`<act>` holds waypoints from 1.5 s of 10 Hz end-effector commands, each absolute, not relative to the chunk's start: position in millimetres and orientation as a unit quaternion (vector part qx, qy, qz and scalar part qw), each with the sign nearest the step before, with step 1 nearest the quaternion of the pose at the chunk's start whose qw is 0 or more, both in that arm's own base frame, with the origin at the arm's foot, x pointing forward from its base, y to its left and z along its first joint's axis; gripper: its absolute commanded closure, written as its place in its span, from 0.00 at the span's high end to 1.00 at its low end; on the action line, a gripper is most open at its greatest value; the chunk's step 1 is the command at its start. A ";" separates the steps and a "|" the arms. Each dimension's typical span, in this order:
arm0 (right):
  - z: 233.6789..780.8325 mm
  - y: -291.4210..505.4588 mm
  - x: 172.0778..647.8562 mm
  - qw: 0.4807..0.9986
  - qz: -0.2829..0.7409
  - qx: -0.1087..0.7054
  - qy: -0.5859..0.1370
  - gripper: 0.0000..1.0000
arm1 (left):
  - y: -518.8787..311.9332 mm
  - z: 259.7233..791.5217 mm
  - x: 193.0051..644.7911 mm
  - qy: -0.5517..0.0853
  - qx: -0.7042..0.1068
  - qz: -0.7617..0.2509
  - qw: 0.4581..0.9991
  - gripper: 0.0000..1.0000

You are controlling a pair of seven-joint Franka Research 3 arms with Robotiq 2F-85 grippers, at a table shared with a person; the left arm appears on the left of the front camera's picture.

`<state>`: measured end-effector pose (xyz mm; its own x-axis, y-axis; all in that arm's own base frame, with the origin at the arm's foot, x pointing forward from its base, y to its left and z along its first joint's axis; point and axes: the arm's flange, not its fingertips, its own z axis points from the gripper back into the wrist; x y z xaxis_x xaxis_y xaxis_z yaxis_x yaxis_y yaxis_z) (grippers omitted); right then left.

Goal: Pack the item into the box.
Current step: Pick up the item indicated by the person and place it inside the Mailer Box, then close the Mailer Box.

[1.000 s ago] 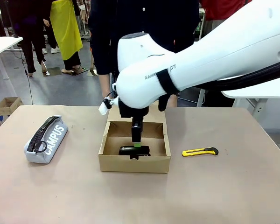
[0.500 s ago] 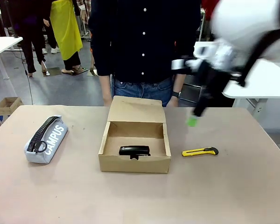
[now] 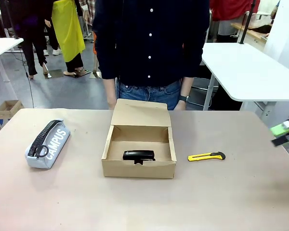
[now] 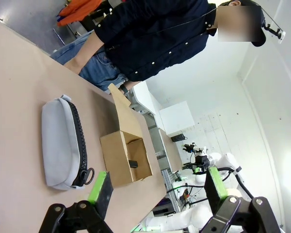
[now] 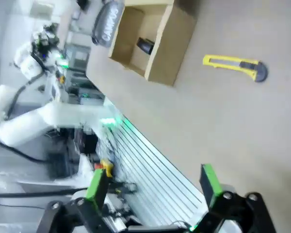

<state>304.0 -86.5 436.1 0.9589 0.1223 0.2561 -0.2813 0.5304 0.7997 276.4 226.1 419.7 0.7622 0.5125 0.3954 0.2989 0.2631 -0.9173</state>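
Front view: small black stapler (image 3: 138, 155) lying flat inside the brown box (image 3: 138, 169), close to the front wall. Box lid (image 3: 141, 112) standing open at the back, toward the person (image 3: 149, 43) in the dark shirt. Grey pouch (image 3: 48, 143) on the worktop (image 3: 135, 207), well to the left of the box. Yellow knife (image 3: 206, 156) near the box on its right, not touching. Right tool (image 3: 282, 134) far off at the right edge, blurry, well away from the box. Right wrist view: same tool spread wide, nothing in it, box and knife far ahead. Left wrist view: left tool (image 4: 157, 187) spread wide too, holding nothing, pouch and box ahead on the worktop.
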 end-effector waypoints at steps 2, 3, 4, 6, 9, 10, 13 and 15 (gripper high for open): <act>387.0 -81.6 285.1 0.794 -0.144 0.546 -0.228 1.00 | 224.8 421.3 276.9 -0.348 -0.606 0.069 0.712 1.00; 428.8 -110.2 303.1 0.856 0.056 0.503 -0.104 1.00 | 224.8 421.3 276.9 -0.348 -0.606 0.069 0.712 1.00; 428.8 -110.2 303.1 0.856 0.056 0.503 -0.104 1.00 | 224.8 421.3 276.9 -0.348 -0.606 0.069 0.712 1.00; 428.8 -110.2 303.1 0.856 0.056 0.503 -0.104 1.00 | 224.8 421.3 276.9 -0.348 -0.606 0.069 0.712 1.00; 428.8 -110.2 303.1 0.856 0.056 0.503 -0.104 1.00 | 224.8 421.3 276.9 -0.348 -0.606 0.069 0.712 1.00; 428.8 -110.2 303.1 0.856 0.056 0.503 -0.104 1.00 | 224.8 421.3 276.9 -0.348 -0.606 0.069 0.712 1.00; 428.8 -110.2 303.1 0.856 0.056 0.503 -0.104 1.00 | 224.8 421.3 276.9 -0.348 -0.606 0.069 0.712 1.00; 428.8 -110.2 303.1 0.856 0.056 0.503 -0.104 1.00 | 224.8 421.3 276.9 -0.348 -0.606 0.069 0.712 1.00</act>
